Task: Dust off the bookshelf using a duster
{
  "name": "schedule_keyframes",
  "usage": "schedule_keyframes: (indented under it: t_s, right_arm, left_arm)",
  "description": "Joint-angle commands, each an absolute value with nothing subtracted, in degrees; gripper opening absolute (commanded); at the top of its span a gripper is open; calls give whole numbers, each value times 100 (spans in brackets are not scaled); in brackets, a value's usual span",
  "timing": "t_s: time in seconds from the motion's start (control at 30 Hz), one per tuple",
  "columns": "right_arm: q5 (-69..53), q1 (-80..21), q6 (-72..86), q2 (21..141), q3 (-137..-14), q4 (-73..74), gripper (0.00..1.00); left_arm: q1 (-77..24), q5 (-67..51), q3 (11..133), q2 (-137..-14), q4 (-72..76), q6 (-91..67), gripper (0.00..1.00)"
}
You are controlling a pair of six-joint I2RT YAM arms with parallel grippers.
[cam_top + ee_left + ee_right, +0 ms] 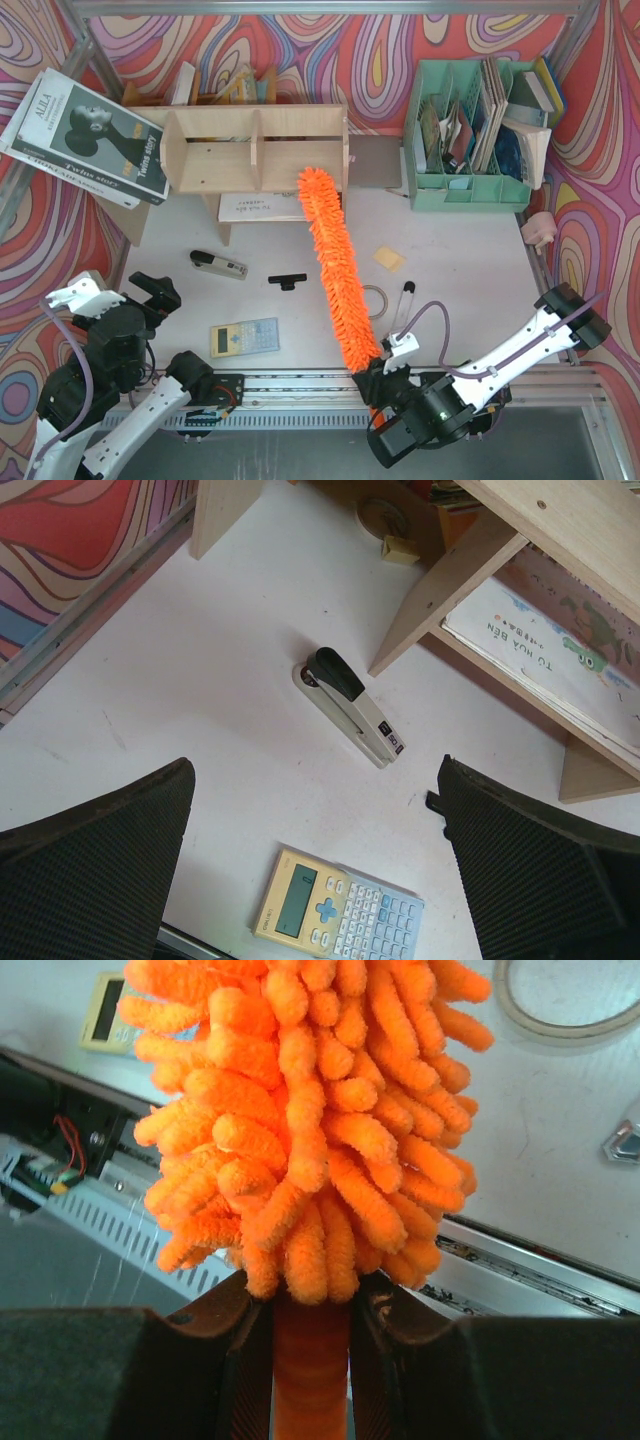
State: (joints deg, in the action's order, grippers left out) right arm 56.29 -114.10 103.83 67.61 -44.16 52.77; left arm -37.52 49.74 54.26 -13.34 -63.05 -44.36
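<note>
Orange fluff runs in a long diagonal up the middle of the desk [470,260]: the duster [335,270] has its tip at the front of the bookshelf's [255,150] right-hand bay, toward the far edge. From where I stand I cannot tell whether the fibres actually touch the wood. The right gripper [310,1330], at the near edge, is clenched on the thin handle [310,1380] just below the fluffy head. The left gripper [157,293] is released, jaws wide and holding nothing, near the near-left corner above the calculator [340,915] and stapler [350,705].

The worry is leverage. With the grip right below the head, any drag on the far tip could twist the duster in the jaws or bend it off line. A firm sideways sweep might also shove the light plywood shelf, or disturb the books propped behind it. The head lies close over the tape ring [375,300] and black clip [287,281], so a low pass could drag either one along.
</note>
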Motion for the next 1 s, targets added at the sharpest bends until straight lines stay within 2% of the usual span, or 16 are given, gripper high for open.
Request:
schedule_keyframes:
  t_s: [0.0, 0.2, 0.4, 0.87, 0.97]
  right_arm:
    - [5899, -11654, 9508, 6703, -4389, 4675, 0]
    - [6458, -12232, 10555, 7359, -5007, 5953, 0]
    - [6552, -12519, 12483, 8067, -5415, 7646, 0]
    - [6710, -12185, 12133, 7681, -4940, 6883, 0]
    - [6749, -11962, 11404, 7531, -4867, 6287, 0]
  left_arm:
    - [-3787, 5018, 5379, -1389, -6284, -4362, 98]
    - [-3783, 5019, 5375, -1422, -6284, -4367, 98]
    - [-3783, 5009, 5393, -1492, -6293, -4366, 98]
    - [-3780, 4988, 5384, -1518, -6275, -4337, 98]
    - [-3780, 4983, 5385, -1550, -6269, -4330, 98]
